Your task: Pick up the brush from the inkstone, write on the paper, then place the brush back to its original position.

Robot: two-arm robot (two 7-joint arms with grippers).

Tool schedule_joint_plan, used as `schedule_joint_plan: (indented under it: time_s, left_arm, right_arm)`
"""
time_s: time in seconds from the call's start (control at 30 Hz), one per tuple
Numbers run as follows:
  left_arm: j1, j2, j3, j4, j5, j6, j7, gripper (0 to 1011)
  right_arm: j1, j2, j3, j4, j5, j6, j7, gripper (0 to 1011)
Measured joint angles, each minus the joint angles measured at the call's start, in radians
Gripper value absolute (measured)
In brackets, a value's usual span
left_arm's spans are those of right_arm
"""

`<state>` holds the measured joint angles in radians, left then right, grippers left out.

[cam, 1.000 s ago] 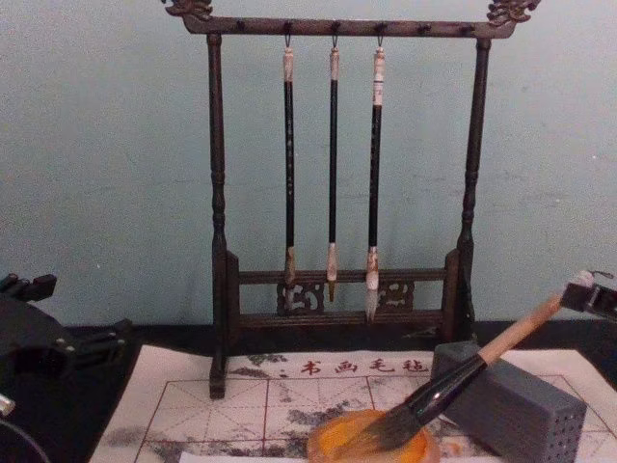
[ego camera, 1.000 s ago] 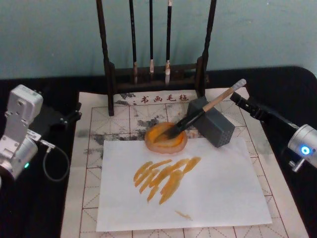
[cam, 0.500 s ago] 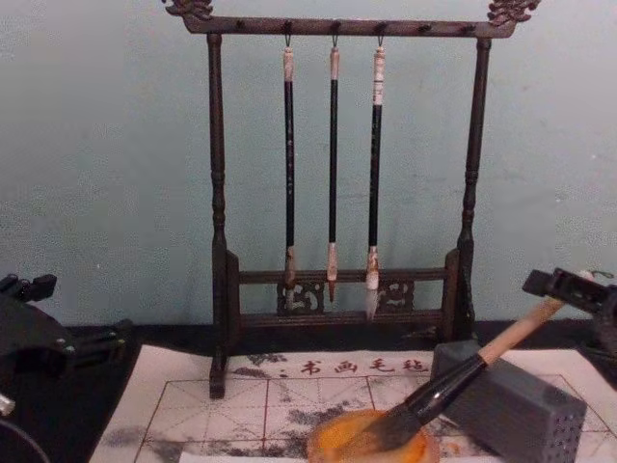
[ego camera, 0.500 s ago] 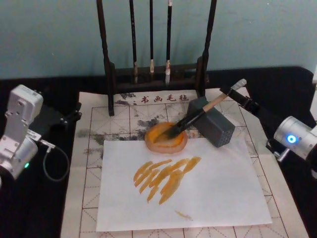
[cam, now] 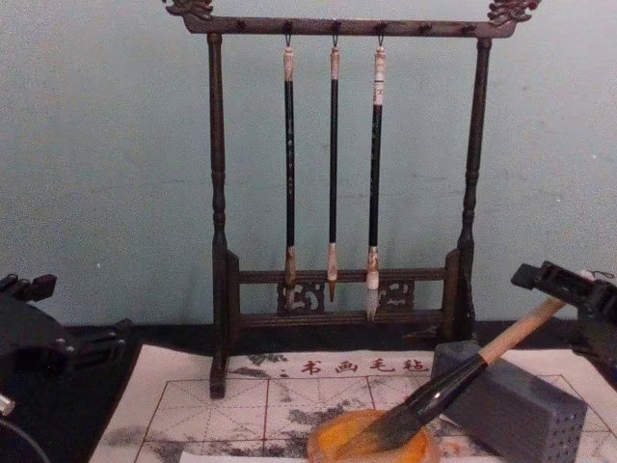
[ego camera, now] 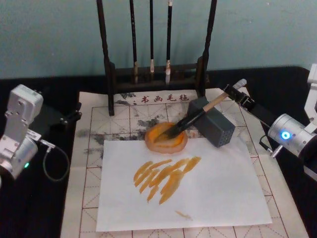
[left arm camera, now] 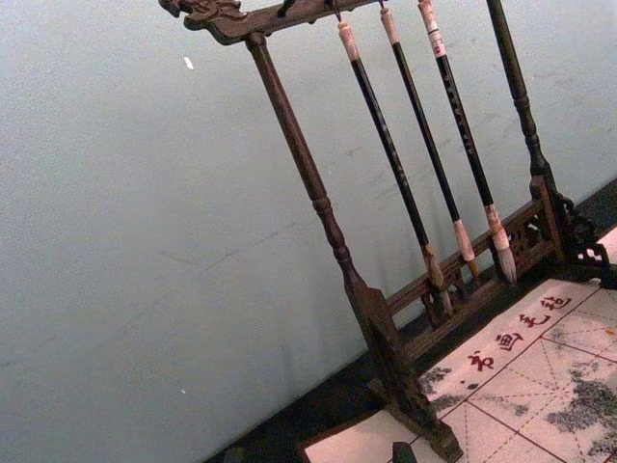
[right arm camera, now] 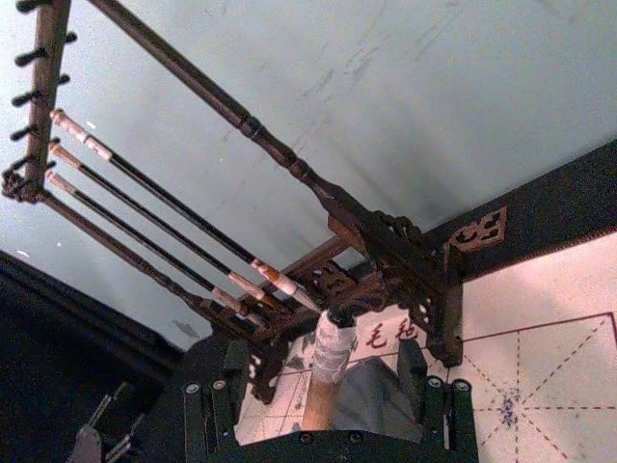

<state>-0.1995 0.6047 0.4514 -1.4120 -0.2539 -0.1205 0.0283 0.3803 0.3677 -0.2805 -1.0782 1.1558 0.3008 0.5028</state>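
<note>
the left gripper (ego camera: pixel 69 116) sits over the dark surface (ego camera: pixel 42 213) just beside the paper (ego camera: pixel 89 163); open or closed, i cannot tell. mid-paper is the inkstone (ego camera: pixel 157 145), with the brush (ego camera: pixel 198 115) lying bristles-down in it, its handle propped on a grey block (ego camera: pixel 218 130). the right gripper (ego camera: pixel 234 89) has its fingers (right arm camera: pixel 227 391) spread, straddling the handle's capped end with a gap either side.

Brush (ego camera: pixel 198 115): pale wood handle, black lower section, dark bristles.
Inkstone (ego camera: pixel 154 144): orange-amber, centre paler.
Paper (ego camera: pixel 89 163): white, red grid lines, red characters, grey smudges.
Plain white sheet (ego camera: pixel 218 188): orange strokes.
Block (ego camera: pixel 221 130): grey, end face possibly dotted.
Stand (ego camera: pixel 106 64): dark brown.
Wall (ego camera: pixel 49 34): teal.
</note>
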Motion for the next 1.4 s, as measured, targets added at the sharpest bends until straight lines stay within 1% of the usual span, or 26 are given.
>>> schedule_joint_plan:
  time_s: [0.27, 0.73, 1.03, 1.4]
  left_arm:
    - [0.000, 0.000, 0.000, 0.000, 0.000, 0.000, 0.000, 1001]
    - [0.000, 0.000, 0.000, 0.000, 0.000, 0.000, 0.000, 1001]
    - [0.000, 0.000, 0.000, 0.000, 0.000, 0.000, 0.000, 1001]
    - [0.000, 0.000, 0.000, 0.000, 0.000, 0.000, 0.000, 1001]
  right_arm:
    - [-0.005, -0.002, 0.001, 0.005, 0.034, -0.013, -0.006, 1000]
    - [-0.004, 0.003, -0.019, 0.016, 0.075, -0.029, -0.016, 1000]
    - [0.005, 0.006, -0.031, 0.032, 0.110, -0.025, -0.010, 1000]
    - [0.005, 0.005, -0.029, 0.030, 0.107, -0.025, -0.010, 1000]
